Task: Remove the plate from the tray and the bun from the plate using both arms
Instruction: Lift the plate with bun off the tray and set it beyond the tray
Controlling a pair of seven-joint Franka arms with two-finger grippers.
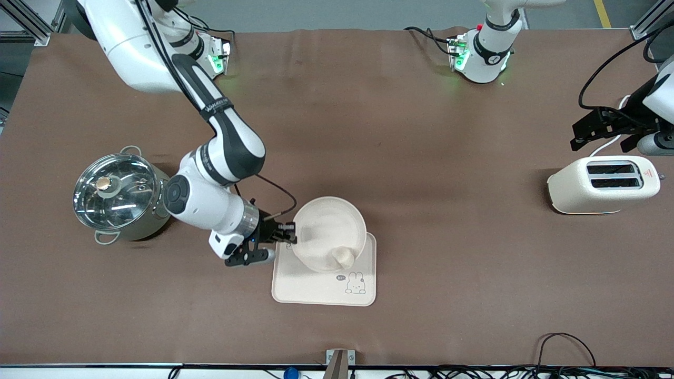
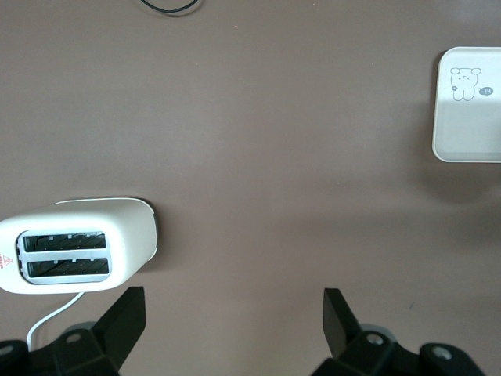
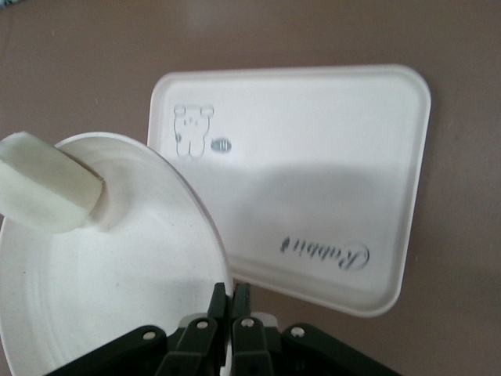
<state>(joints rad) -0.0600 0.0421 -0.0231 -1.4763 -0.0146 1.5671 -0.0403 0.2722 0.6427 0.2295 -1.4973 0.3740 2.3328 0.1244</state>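
The round cream plate hangs tilted over the rectangular rabbit tray. My right gripper is shut on the plate's rim on the side toward the right arm's end. The small pale bun lies in the plate against its low rim. In the right wrist view the fingers pinch the plate, with the bun resting inside and the tray below. My left gripper is open and empty, up over the table by the toaster; it shows in the left wrist view.
A cream toaster stands at the left arm's end, also in the left wrist view. A steel pot with a glass lid stands at the right arm's end beside the right arm. Cables run along the table's near edge.
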